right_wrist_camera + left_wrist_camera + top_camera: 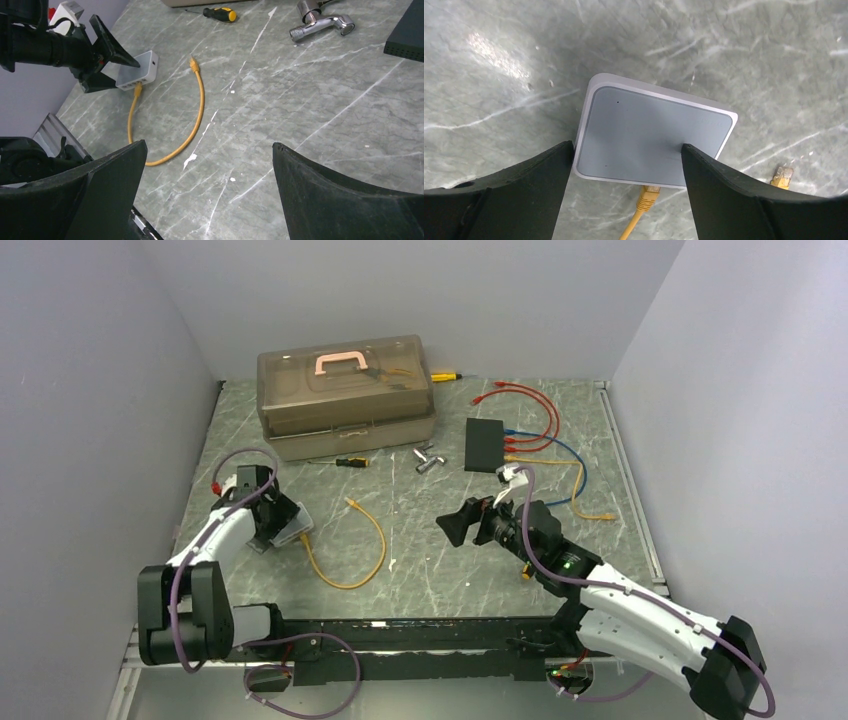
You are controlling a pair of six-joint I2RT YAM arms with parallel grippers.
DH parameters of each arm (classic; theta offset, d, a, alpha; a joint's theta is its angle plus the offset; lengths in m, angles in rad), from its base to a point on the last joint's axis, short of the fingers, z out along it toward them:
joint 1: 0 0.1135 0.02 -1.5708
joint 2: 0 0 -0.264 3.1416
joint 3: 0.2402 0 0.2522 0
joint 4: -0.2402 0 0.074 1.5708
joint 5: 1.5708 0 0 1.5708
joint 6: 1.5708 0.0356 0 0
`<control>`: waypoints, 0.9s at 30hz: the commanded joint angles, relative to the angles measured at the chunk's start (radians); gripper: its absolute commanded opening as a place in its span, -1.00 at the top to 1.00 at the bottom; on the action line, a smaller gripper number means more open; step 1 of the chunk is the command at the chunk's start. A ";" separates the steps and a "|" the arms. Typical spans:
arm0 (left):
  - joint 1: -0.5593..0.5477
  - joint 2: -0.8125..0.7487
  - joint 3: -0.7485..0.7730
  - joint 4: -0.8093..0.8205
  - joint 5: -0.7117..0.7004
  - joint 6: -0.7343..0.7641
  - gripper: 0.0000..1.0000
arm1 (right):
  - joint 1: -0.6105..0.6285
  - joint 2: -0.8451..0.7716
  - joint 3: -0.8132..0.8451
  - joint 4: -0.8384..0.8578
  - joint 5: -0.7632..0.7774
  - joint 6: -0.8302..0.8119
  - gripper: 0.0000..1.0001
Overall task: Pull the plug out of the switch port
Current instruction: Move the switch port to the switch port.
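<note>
Firstly, the left arm is folded low, its left gripper (626, 150) pointing down over a small silver-grey flat box (654, 130); a yellow cable (202, 100) is plugged into that box; jaws spread astride it, contact indeterminate; the right gripper (209, 150) hovers mid-table, jaws wide, empty; the flat matte-black switch (485, 443) lies beyond it, slightly right of centre, with coloured cables (545, 430) plugged in.

1. The worktop (499, 40) looks like polished grey-green stone, veined white, with a soft sheen.
2. We see the silver-grey box (649, 130) as smooth, matt plastic.
3. The switch (485, 443) is matt black.
4. The toolbox (345, 395) is translucent brown plastic.
5. The metal fitting (320, 24) is glossy chrome.
6. The right pincer (209, 144) looks to us like matt black plastic.
</note>
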 commanded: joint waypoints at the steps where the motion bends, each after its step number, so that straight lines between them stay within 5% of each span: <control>1: -0.024 -0.074 -0.008 -0.091 0.032 0.004 -0.74 | 0.004 -0.036 -0.005 -0.015 0.034 -0.010 -0.99; 7: -0.023 -0.265 0.093 -0.174 0.001 0.061 -0.97 | 0.004 -0.080 -0.011 -0.041 0.054 -0.020 -0.99; 11: -0.023 -0.259 0.112 -0.094 0.025 0.125 -0.99 | 0.004 -0.090 -0.025 -0.044 0.050 -0.011 -0.99; 27: 0.042 0.114 0.172 0.107 0.097 0.168 -0.48 | 0.004 -0.259 -0.070 -0.097 0.025 -0.017 -0.95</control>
